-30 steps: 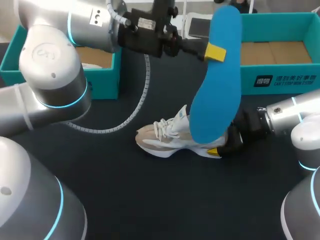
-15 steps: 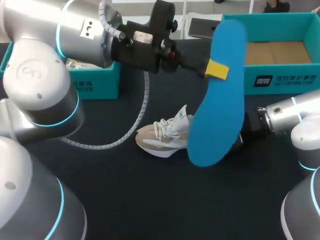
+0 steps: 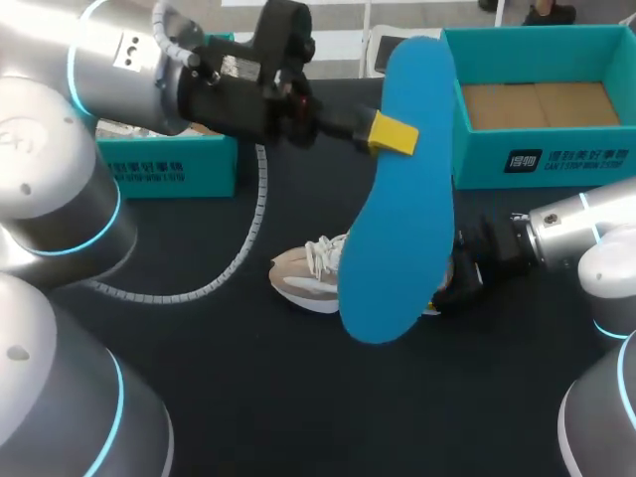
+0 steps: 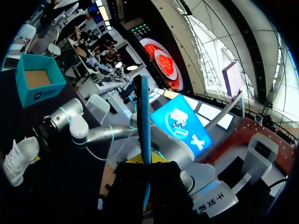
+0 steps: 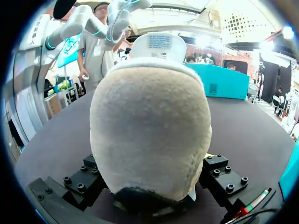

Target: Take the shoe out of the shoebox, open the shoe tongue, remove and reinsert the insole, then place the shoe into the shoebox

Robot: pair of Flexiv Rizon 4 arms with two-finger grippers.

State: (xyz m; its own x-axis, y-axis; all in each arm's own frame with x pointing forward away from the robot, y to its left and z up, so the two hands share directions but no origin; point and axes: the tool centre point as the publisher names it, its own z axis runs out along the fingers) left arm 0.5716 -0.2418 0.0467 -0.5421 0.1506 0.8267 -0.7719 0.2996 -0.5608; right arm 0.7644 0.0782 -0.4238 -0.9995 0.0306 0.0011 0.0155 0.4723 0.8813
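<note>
A blue insole [image 3: 397, 209] hangs on end above the table, with my left gripper [image 3: 393, 134] shut on its upper part. In the left wrist view the insole [image 4: 145, 116] is seen edge-on, rising from between the fingers of the left gripper [image 4: 145, 164]. Under it stands a white and beige shoe [image 3: 306, 275] on the dark table, its rear half hidden by the insole. My right gripper [image 3: 449, 288] is shut on the shoe's heel. That beige heel [image 5: 149, 126] fills the right wrist view, a black finger [image 5: 223, 175] on each side. The teal shoebox [image 3: 542, 164] stands open at the back right.
A second teal box [image 3: 159, 169] stands at the back left, behind my left arm, and shows across the table as a teal box [image 5: 217, 80] in the right wrist view. A white spiral cable [image 3: 243, 253] from the left arm hangs over the table left of the shoe.
My left arm has carried the insole leftward and nearer the camera, so it now covers more of the shoe. The right arm and the shoe have stayed in place.
</note>
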